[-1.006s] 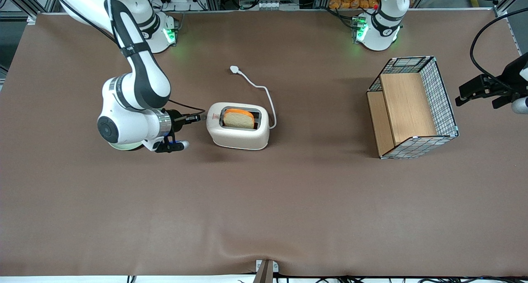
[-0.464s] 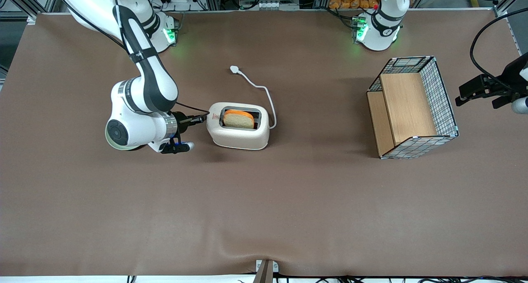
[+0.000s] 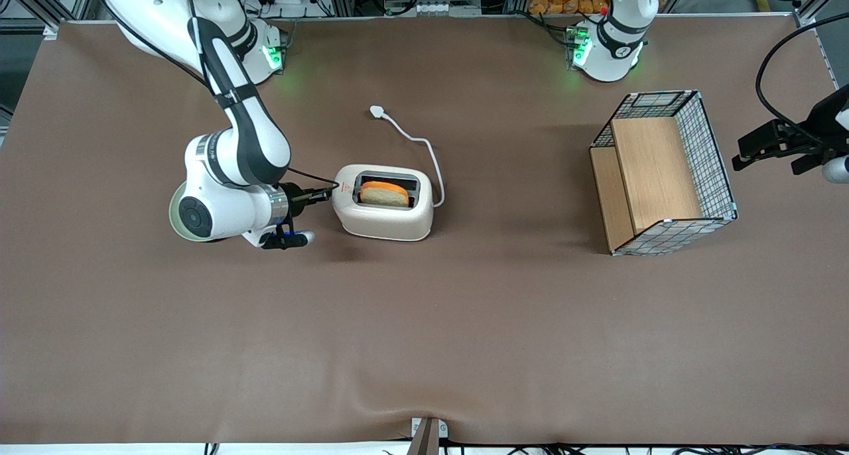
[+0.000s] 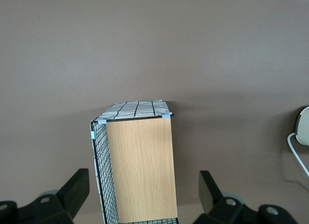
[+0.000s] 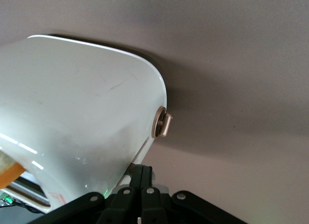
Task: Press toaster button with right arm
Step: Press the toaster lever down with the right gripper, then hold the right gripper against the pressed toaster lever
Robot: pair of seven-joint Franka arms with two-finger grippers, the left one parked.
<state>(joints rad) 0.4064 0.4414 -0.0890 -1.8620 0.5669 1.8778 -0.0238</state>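
Observation:
The cream-white toaster (image 3: 383, 204) stands mid-table with a slice of bread (image 3: 383, 194) low in its dark slot. My right arm (image 3: 229, 196) reaches steeply down beside it, toward the working arm's end of the table. Its gripper (image 3: 328, 192) is shut and empty, with the tips against the toaster's narrow end near the red triangle mark. In the right wrist view the shut gripper (image 5: 142, 170) touches a pale tab on that end. The toaster button (image 5: 164, 123), a small round knob, sticks out of the same end, apart from the tips. The toaster (image 5: 82, 113) fills about the left half of that view.
The toaster's white cord (image 3: 428, 151) runs to a plug (image 3: 377, 111) farther from the front camera. A wire basket with wooden shelves (image 3: 663, 171) lies toward the parked arm's end and shows in the left wrist view (image 4: 140, 161).
My right arm has moved down beside the toaster and the shut gripper now meets its narrow end. The bread has sunk lower in the slot.

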